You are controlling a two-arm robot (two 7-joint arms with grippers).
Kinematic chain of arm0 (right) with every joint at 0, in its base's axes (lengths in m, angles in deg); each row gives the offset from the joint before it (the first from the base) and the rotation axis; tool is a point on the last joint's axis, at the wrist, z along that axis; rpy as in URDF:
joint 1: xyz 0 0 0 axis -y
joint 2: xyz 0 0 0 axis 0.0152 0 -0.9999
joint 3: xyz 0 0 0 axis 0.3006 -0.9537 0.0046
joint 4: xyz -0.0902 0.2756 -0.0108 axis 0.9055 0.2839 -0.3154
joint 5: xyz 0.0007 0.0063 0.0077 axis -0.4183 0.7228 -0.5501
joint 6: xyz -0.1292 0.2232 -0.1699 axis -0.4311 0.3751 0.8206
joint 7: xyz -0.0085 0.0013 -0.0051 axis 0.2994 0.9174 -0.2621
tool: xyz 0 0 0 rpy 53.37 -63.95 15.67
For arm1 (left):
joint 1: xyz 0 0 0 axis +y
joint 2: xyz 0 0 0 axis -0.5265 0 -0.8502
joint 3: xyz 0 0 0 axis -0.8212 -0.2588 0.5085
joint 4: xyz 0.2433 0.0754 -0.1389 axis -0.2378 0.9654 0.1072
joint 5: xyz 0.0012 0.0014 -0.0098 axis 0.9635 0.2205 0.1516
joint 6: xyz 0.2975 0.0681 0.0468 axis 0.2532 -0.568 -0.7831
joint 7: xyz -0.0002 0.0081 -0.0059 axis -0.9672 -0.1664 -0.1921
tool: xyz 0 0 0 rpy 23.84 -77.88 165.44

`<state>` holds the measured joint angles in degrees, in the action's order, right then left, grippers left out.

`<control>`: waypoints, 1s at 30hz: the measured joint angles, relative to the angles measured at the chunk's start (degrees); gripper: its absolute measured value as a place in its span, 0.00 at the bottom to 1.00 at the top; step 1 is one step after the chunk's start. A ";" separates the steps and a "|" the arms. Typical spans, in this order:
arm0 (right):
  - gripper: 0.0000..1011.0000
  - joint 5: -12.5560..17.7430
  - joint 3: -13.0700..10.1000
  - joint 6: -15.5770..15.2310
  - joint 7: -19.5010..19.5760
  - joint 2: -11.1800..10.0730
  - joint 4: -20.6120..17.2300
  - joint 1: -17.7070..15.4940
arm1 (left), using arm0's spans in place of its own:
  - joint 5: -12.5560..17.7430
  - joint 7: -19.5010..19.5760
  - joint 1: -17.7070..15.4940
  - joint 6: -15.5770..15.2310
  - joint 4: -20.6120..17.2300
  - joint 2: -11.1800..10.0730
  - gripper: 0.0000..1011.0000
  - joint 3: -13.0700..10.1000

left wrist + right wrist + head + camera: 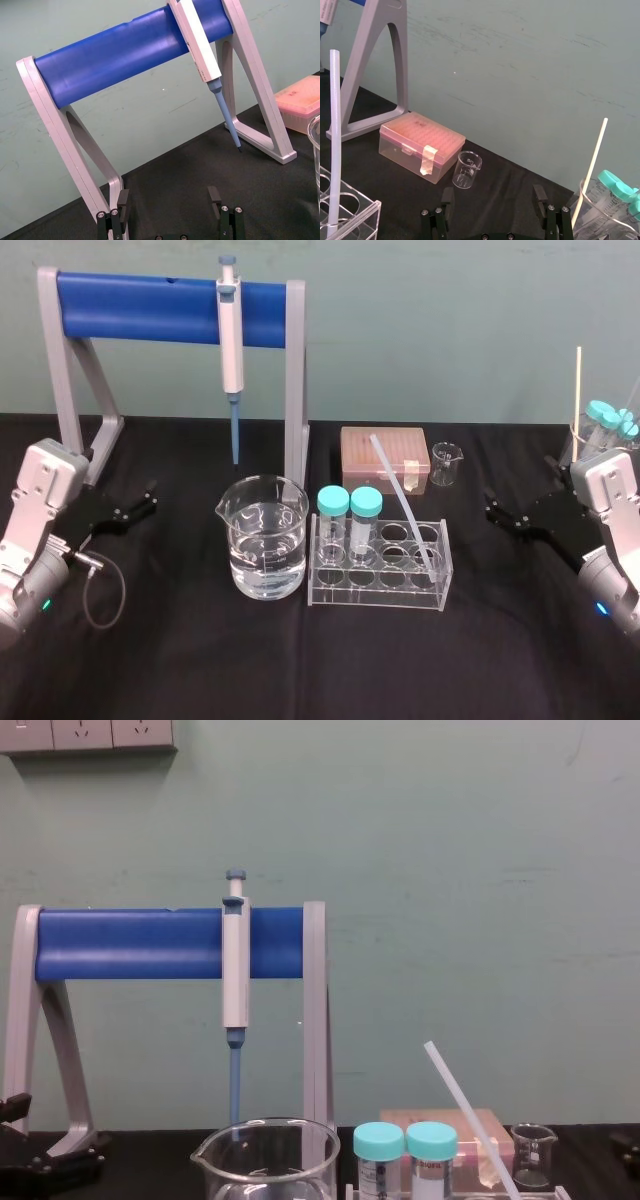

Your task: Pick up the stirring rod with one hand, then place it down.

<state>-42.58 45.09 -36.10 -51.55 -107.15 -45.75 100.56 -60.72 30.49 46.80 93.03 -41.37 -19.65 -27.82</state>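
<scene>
A: Long thin translucent white stirring rod [471, 1120], lower end?
B: Cut off by the chest view's bottom edge. Head view: the tip sits inside the clear plastic tube rack [380, 592]; its resting point cannot be told.
A: Blocky black right gripper [493, 197]?
B: Body cut off by its wrist view's edge.
A: Large clear glass beaker [262, 1158]?
B: Base cut off, chest view.

left pincer [152, 497], right pincer [492, 505]: black | wrists [45, 480]: silver-grey | lights [45, 605]: seemingly teal
</scene>
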 joint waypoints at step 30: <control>0.99 0.06 -0.19 0.00 -0.09 0.09 0.00 -0.03 | 0.00 0.00 0.00 0.00 0.00 0.00 0.99 0.00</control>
<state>-42.53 44.90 -36.10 -51.63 -107.06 -45.75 100.53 -60.72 30.49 46.80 93.03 -41.37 -19.65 -27.82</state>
